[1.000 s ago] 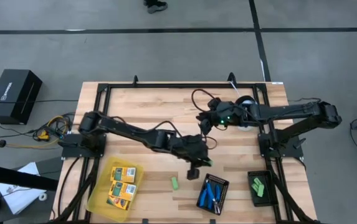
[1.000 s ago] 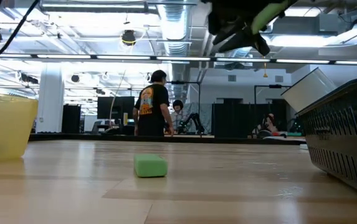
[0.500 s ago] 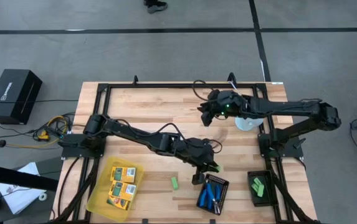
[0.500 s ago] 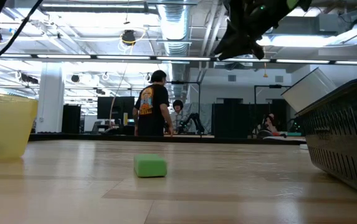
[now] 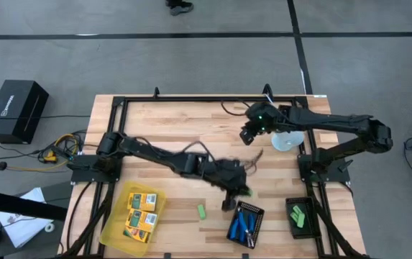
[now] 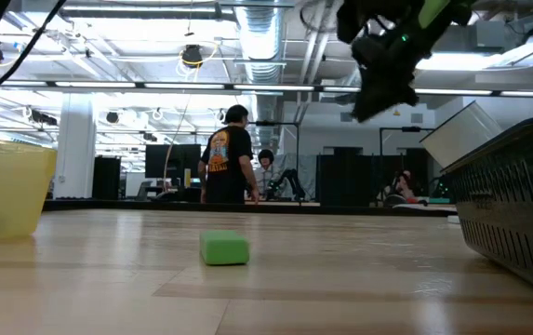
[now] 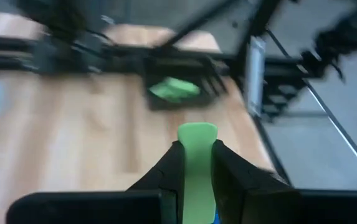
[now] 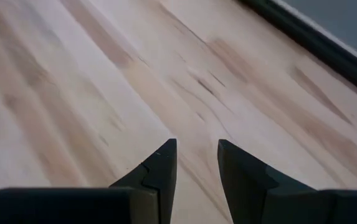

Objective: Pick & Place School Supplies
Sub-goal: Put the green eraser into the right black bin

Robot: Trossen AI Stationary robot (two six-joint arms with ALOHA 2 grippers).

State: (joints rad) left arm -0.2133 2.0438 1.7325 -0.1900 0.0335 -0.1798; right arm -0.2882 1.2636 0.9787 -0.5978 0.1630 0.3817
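Left gripper (image 7: 197, 163) grasps a green block (image 7: 197, 155), near the scissors tray (image 5: 246, 222)

You hold a small, light, stiff piece pinched across its narrow sides; keep that hold, it may slip. The spare block (image 5: 201, 211) lies flat on the table (image 5: 170, 122). Right gripper (image 8: 197, 155) hangs parted and empty, well apart

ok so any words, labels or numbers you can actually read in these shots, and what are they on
None can be read.
Black box on the floor: pale logo, too small.
Flat yellow-orange packs in the translucent yellow tray: green print, too small.
Person's dark shirt in the low view: orange back print, too blurred.
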